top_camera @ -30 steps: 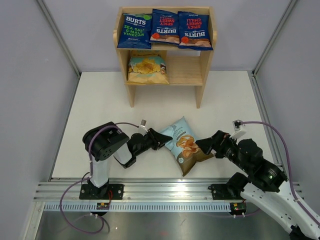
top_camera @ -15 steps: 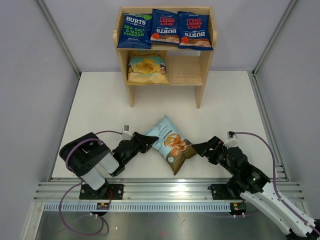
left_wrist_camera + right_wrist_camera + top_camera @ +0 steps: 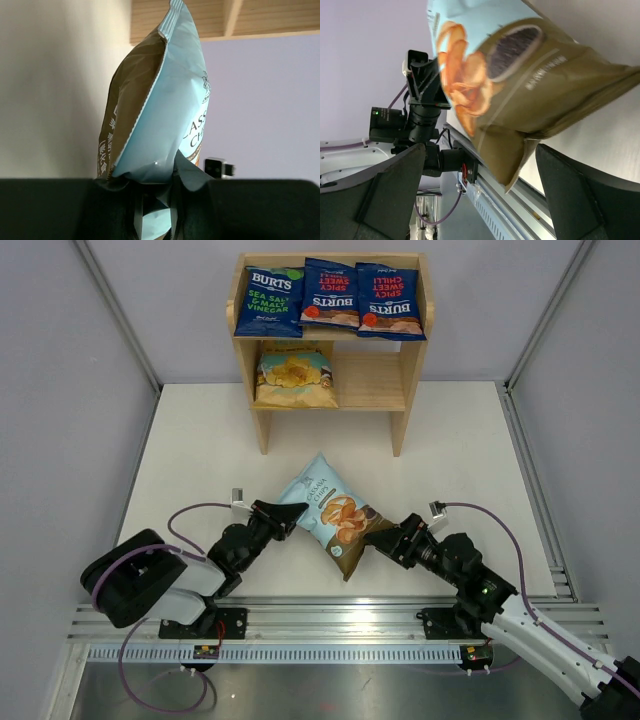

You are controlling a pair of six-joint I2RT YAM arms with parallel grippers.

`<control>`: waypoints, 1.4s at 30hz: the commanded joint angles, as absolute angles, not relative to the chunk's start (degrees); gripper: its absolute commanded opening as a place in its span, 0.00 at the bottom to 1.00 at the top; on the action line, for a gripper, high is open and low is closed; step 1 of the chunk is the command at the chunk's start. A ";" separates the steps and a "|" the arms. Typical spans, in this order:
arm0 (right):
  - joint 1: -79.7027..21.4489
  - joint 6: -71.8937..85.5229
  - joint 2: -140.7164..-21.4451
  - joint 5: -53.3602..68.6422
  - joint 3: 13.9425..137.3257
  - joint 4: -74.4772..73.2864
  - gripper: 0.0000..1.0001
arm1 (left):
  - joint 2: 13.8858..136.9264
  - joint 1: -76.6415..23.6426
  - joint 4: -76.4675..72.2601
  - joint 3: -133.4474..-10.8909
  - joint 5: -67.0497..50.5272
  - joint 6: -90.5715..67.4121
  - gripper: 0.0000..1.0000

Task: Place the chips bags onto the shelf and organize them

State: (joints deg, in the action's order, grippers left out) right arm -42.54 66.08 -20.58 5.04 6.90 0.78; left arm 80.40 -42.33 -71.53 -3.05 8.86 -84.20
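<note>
1. The shelf (image 3: 372, 390) stands at the middle of the table's (image 3: 200, 440) far edge.
2. Three Burts bags (image 3: 331, 293) lie side by side on the top tier and fill its width.
3. The yellow bag (image 3: 294, 377) lies on the left half of the lower tier. The right half of that tier is bare wood.
4. The light-blue bag (image 3: 330, 513) is off the shelf, near the middle of the table's near edge, between the two arms. It sits cornerwise, its blue end towards the shelf and its brown end towards the near edge.
5. The left gripper (image 3: 287, 520) reaches in from the near left corner and pinches the bag's left corner. In the left wrist view the crimped seam of the bag (image 3: 170, 110) is clamped between the dark fingers (image 3: 120, 210), and the bag rises up from them.
6. The right gripper (image 3: 385, 537) comes from the near right corner and sits at the bag's right corner with its jaws spread wide.
7. In the right wrist view the brown corner of the bag (image 3: 520, 75) hangs between the two parted fingers (image 3: 390, 195), and neither finger presses on it.
8. The bag's lower edge is clear of the table.
</note>
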 commanded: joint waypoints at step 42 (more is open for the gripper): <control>-42.36 56.07 -32.61 11.34 7.03 51.32 0.99 | 58.36 -44.38 -73.47 -9.32 4.13 -90.09 0.06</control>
